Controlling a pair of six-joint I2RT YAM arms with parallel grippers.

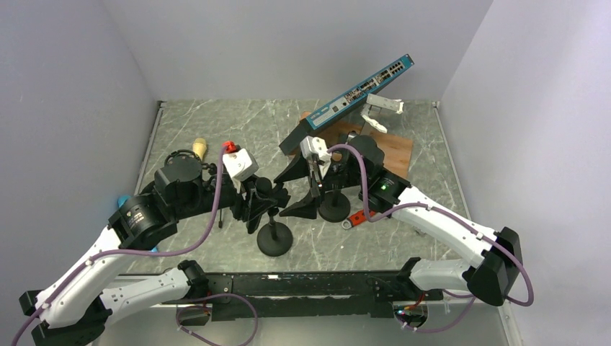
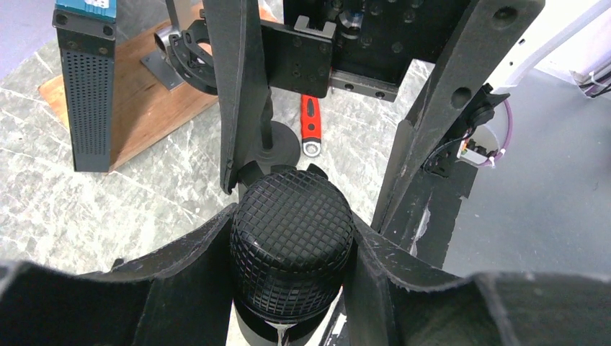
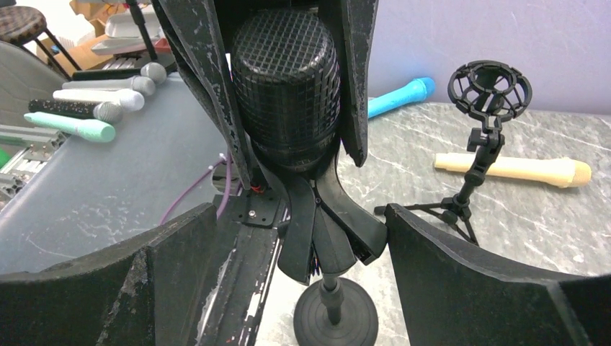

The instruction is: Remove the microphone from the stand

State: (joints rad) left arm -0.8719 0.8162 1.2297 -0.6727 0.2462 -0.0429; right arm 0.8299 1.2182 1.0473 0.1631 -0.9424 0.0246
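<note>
Soft, even light falls from above in the top view. The table [image 1: 216, 130] carries a mild sheen, and only faint, short shadows ring the stand base [image 1: 274, 240]. Focus there is reasonably sharp throughout. In the left wrist view the microphone [image 2: 292, 231] grille is crisp, with pale glints on its top, while the left claw's fingers [image 2: 180, 274] along the bottom edge are dark and soft. The right wrist view is overexposed at upper left, and the right claw's fingers [image 3: 468, 281] are dim and slightly blurred.

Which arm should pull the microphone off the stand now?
Left. The left gripper is closed on the microphone head, fingers against both sides of its grille; the right gripper is open, touching nothing.
</note>
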